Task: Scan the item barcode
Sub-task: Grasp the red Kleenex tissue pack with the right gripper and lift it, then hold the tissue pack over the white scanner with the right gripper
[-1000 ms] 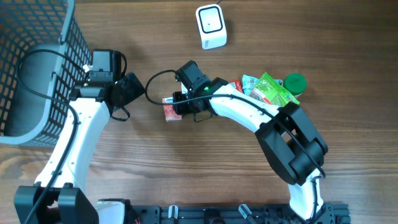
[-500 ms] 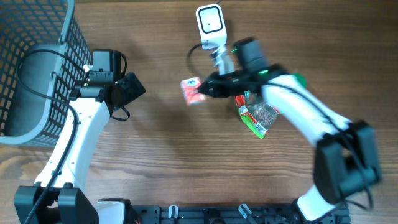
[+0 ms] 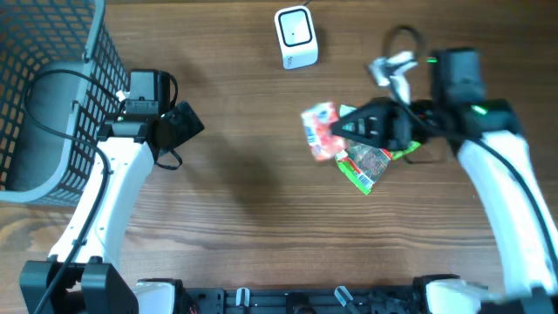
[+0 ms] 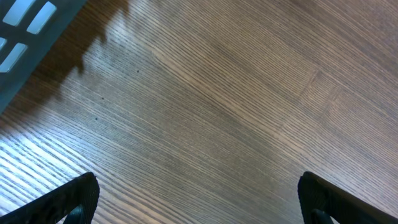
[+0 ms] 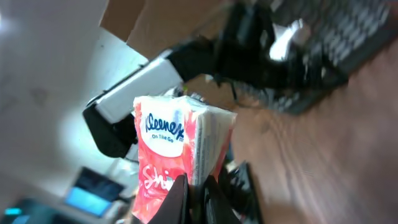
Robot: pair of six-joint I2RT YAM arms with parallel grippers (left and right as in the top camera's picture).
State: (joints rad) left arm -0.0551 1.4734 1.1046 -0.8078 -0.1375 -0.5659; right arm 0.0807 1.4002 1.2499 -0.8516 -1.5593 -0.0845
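My right gripper (image 5: 194,186) clamps the pack (image 5: 177,146); I should hold it flat-on and steady before the scanner (image 3: 295,37), top centre.

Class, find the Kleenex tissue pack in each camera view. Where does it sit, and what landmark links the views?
Overhead: tissue pack right of centre, held in the right pincer, below the scanner.
Left wrist: not in it.
Right wrist: centre, gripped from below.
Shared landmark: the mesh basket, far left overhead, top-left corner in left wrist, blurred top right in right wrist.
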